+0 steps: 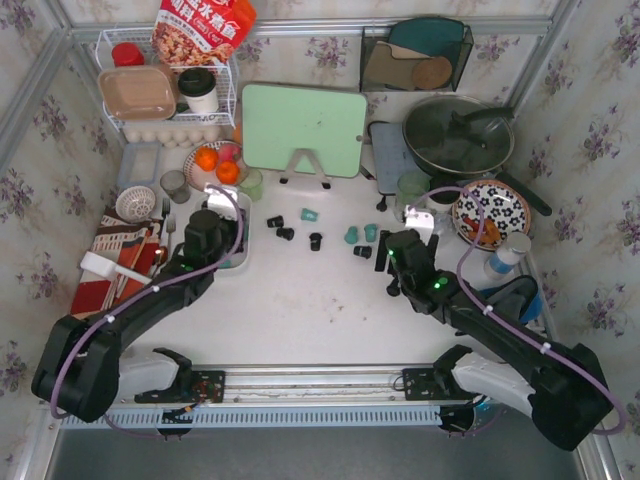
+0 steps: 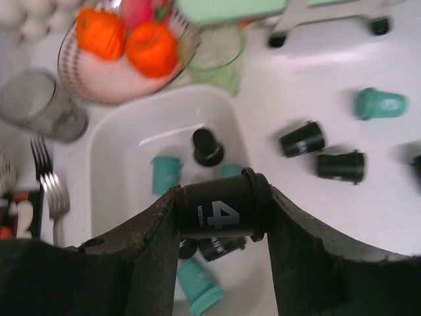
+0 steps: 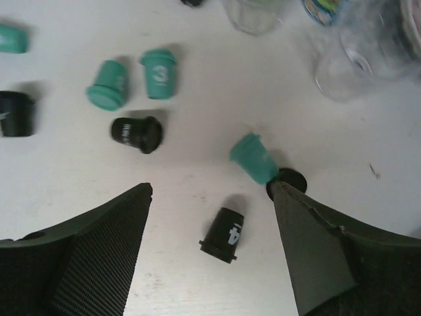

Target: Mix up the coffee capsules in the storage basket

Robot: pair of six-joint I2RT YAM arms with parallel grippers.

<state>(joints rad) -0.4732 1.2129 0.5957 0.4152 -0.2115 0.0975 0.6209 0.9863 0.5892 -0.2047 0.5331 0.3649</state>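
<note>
Partly done: left gripper [image 2: 221, 214] clamped on black capsule [image 2: 220, 212] over basket [image 2: 105, 151], about 5 capsules [image 2: 166, 174] inside; right gripper [image 3: 212, 191] wide open, empty, above loose capsules [image 3: 158, 72]; about 10 outside.

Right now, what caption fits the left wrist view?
Left gripper holds a black capsule over the white basket containing teal and black capsules.

Shallow white basket [image 2: 125, 151] with rounded corners at the left of the table [image 1: 300, 310], holding a few teal and black capsules [image 2: 166, 174] at odd angles. Black capsule marked 4 [image 2: 222, 212] clamped crosswise just above it. Loose capsules [image 3: 158, 73], both colours, scattered mostly on their sides over the table to its right.
</note>
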